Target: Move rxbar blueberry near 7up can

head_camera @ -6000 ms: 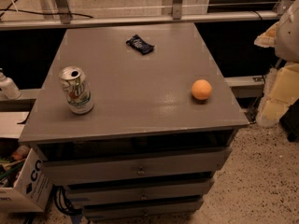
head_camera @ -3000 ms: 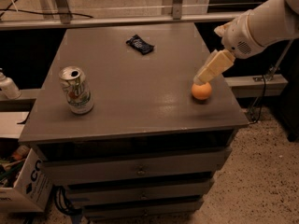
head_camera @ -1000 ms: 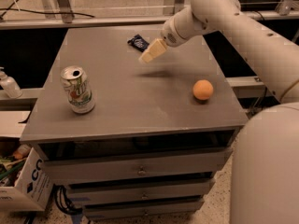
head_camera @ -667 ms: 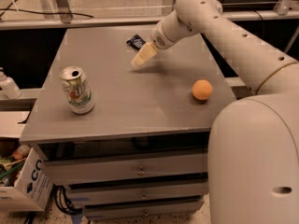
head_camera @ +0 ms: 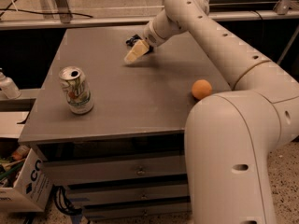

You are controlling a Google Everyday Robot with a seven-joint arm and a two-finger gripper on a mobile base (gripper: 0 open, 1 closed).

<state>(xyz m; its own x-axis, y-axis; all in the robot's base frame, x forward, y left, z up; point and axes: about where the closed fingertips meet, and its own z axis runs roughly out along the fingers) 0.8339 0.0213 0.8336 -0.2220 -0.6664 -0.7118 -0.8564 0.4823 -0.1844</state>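
Note:
The 7up can (head_camera: 76, 90) stands upright at the front left of the grey table (head_camera: 121, 97). The rxbar blueberry (head_camera: 133, 39) lies at the far middle of the table, mostly hidden behind my gripper; only a dark end shows. My gripper (head_camera: 134, 53) reaches in from the right on the long white arm (head_camera: 219, 45) and sits just in front of the bar, low over the table.
An orange ball (head_camera: 202, 89) lies at the table's right edge beside my arm. A white bottle (head_camera: 8, 87) stands on a lower shelf at the left. A cardboard box (head_camera: 21, 183) sits on the floor at the lower left. Drawers fill the table's front.
My arm has swung from the right side across the table to the far middle. The gripper has come down over the rxbar and edged left. The can and ball have not moved.

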